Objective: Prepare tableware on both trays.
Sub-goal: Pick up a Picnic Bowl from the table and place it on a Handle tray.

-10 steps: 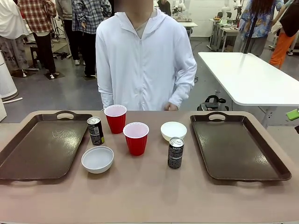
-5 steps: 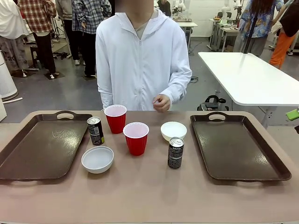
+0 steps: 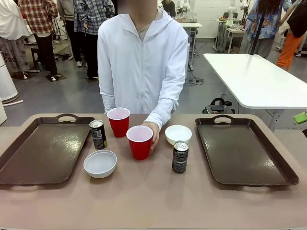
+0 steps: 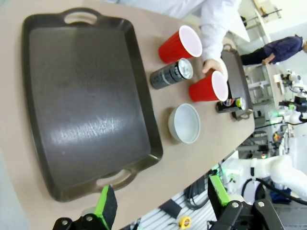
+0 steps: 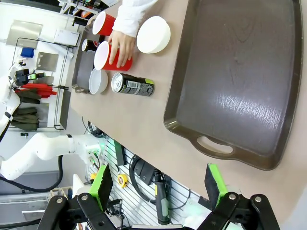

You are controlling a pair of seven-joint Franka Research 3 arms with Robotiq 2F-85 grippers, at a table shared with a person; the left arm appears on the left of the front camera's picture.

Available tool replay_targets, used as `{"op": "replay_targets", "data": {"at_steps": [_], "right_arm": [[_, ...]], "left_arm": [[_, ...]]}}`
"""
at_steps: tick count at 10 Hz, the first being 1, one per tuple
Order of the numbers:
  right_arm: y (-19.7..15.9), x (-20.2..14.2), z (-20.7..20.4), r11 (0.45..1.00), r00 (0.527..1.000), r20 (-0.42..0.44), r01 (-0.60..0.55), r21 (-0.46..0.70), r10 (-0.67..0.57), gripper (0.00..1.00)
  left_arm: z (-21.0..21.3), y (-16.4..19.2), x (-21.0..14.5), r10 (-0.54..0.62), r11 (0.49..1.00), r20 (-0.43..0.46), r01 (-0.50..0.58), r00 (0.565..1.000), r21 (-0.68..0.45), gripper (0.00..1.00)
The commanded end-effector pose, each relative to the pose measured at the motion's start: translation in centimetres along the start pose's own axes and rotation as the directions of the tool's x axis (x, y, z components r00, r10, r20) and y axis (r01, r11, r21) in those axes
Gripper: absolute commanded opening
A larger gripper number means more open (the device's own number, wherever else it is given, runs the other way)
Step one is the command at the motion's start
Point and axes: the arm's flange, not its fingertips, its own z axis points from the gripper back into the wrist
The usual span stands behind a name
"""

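2 red cups stood on the desk [image 3: 153,203] between the left tray [image 3: 43,148] and right tray [image 3: 244,153]. The person's hand [image 3: 154,136] wrapped the near cup [image 3: 139,143]; the far cup [image 3: 118,123] stood free. The left fingers [image 4: 103,207] and right fingers [image 5: 214,183] were spread open, gripping nothing, well apart from both cups.

A person's hand [image 5: 122,48] wraps a red cup [image 5: 104,56] near a white bowl [image 5: 153,34] and black can [image 5: 133,85], beside a brown tray [image 5: 240,72]; the right gripper [image 5: 158,182] hangs above, fingers spread wide.
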Motion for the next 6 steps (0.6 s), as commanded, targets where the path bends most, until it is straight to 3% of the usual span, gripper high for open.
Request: {"op": "replay_targets", "data": {"at_steps": [1, 4, 6], "right_arm": [[-0.1, 0.0, 0.0, 1.000, 1.000, 0.002, -0.002, 0.013, 0.002, 1.00], [-0.1, 0.0, 0.0, 1.000, 1.000, 0.002, -0.002, 0.013, 0.002, 1.00], [-0.1, 0.0, 0.0, 1.000, 1.000, 0.002, -0.002, 0.013, 0.002, 1.00]], "left_arm": [[0.8, -1.8, 1.1, 0.035, 0.995, -0.024, -0.033, 0.999, 0.090, 1.00], [2.1, -9.6, 3.4, -0.053, 0.922, -0.052, 0.069, 0.997, 0.382, 1.00], [-0.7, -14.3, 5.1, -0.067, 0.860, -0.156, 0.136, 0.986, 0.491, 1.00]]}}
